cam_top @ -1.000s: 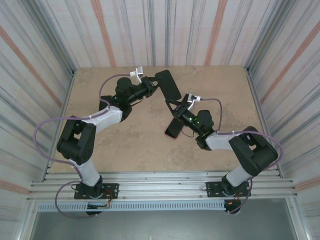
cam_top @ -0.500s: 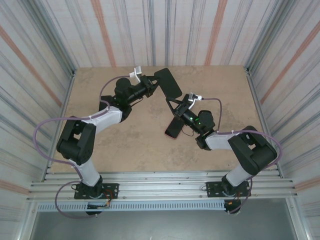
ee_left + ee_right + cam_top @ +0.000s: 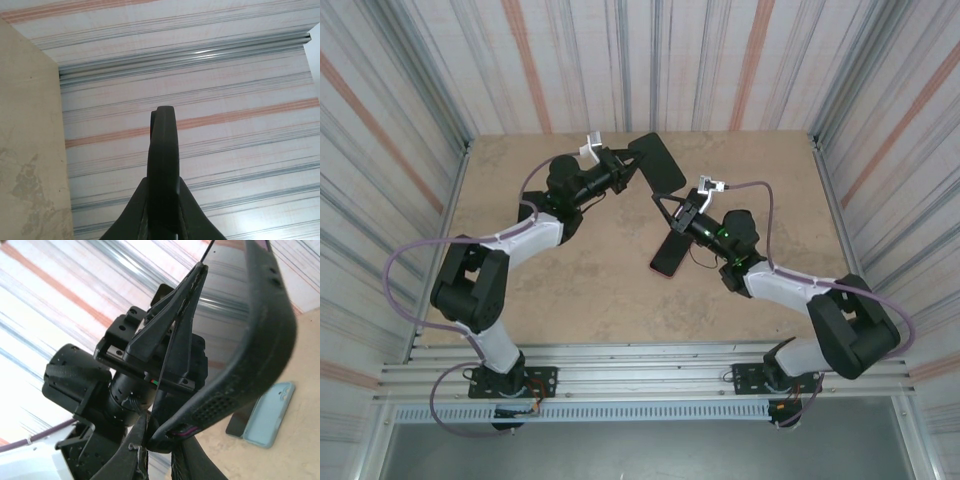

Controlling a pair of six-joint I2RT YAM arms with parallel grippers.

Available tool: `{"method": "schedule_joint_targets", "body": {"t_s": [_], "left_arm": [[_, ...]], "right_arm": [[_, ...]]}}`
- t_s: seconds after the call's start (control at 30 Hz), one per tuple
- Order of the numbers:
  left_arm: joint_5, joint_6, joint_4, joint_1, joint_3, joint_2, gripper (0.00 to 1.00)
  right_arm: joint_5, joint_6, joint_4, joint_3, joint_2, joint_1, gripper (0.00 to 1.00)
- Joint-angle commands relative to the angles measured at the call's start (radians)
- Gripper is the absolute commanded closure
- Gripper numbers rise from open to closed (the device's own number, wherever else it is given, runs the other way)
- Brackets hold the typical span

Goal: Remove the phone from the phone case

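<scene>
the phone case [image 3: 658, 166] is black and is held up in the air over the far middle of the counter [image 3: 570, 280]. from the right wrist we see the case [image 3: 265, 340] bent into a curve. a dark shiny face [image 3: 222, 300] sits inside the curve. it looks like the phone, but we cannot tell for sure.

the left tool [image 3: 633, 170] is closed tight on the case from the left side. from the left wrist we see the case [image 3: 163, 165] edge-on, standing up between the two fingers [image 3: 137, 212].

the right tool [image 3: 670, 207] is closed on the near corner of the case. from its own wrist, the corner goes down between its fingers [image 3: 131, 460].

another flat thing [image 3: 669, 254] lies on the counter just under the right tool. it is dark from above and is out of view from the right wrist [image 3: 265, 412]. no tool touches it.
</scene>
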Motion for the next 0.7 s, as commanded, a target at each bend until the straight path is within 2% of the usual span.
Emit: {"method": "schedule_joint_targets", "body": {"t_s": [0.0, 0.33, 0.5, 0.6, 0.67], "left_arm": [[0.050, -0.055, 0.057, -0.018, 0.026, -0.087, 1.00], [0.068, -0.056, 0.037, -0.034, 0.047, -0.106, 1.00], [0.067, -0.015, 0.003, -0.032, 0.042, -0.120, 1.00], [0.084, 0.026, -0.023, -0.016, 0.047, -0.120, 1.00], [0.097, 0.061, -0.046, 0.005, 0.050, -0.125, 1.00]], "right_arm": [[0.031, -0.190, -0.249, 0.023, -0.016, -0.040, 0.91], [0.019, -0.234, -0.356, 0.062, -0.042, -0.073, 0.92], [-0.015, -0.204, -0.332, 0.063, -0.039, -0.086, 0.91], [-0.038, -0.212, -0.342, 0.058, -0.054, -0.095, 0.87], [-0.079, -0.234, -0.360, 0.053, -0.072, -0.108, 0.80]]}}
